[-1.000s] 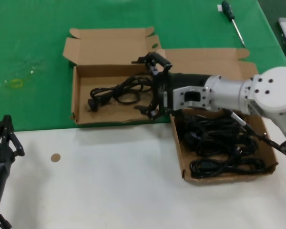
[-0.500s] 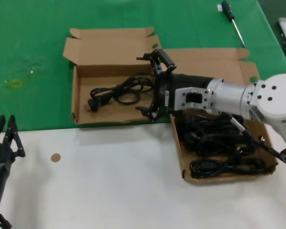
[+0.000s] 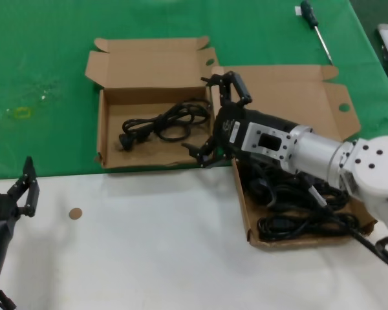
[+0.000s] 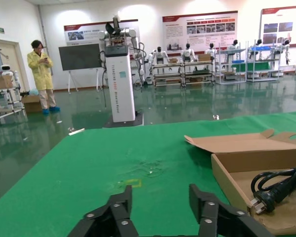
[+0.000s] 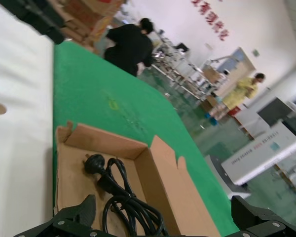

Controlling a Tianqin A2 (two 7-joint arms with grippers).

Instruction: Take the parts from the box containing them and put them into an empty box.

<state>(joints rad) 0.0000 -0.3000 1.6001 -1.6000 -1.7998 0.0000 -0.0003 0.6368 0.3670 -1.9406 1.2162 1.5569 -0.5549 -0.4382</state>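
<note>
Two end effectors show, and only the right one is over the boxes. The right end effector (image 3: 215, 119) hangs with its fingers spread wide and nothing between them, one finger (image 3: 236, 87) up near the flap of the larger box, the other (image 3: 204, 155) low beside the front corner of the smaller box. It sits at the seam where the two cartons meet, its black body and silver forearm stretching back over the larger cardboard box (image 3: 339, 116). Its wrist view looks down past both spread fingers into the smaller tray.

One black power cord (image 3: 158, 124) lies in the smaller cardboard box (image 3: 105, 129), a loose loop with its plug end toward the left wall; the right wrist view shows that cord (image 5: 116, 190) resting on the tray floor, round plug toward the far wall. Several more black power cords (image 3: 297, 206) lie heaped in the larger box, partly hidden under the arm.

The smaller box sits on the green mat (image 3: 39, 58) covering the far part of the bench (image 3: 149, 252), its front edge reaching the white surface; the larger box sits mostly on the white surface, its lid flap lying back on the green. A screwdriver (image 3: 315, 29) lies on the mat well beyond the larger box.

The left end effector (image 3: 13, 194) waits at the near left edge, fingers parted and empty; its own view shows the gap between them (image 4: 160, 215).
</note>
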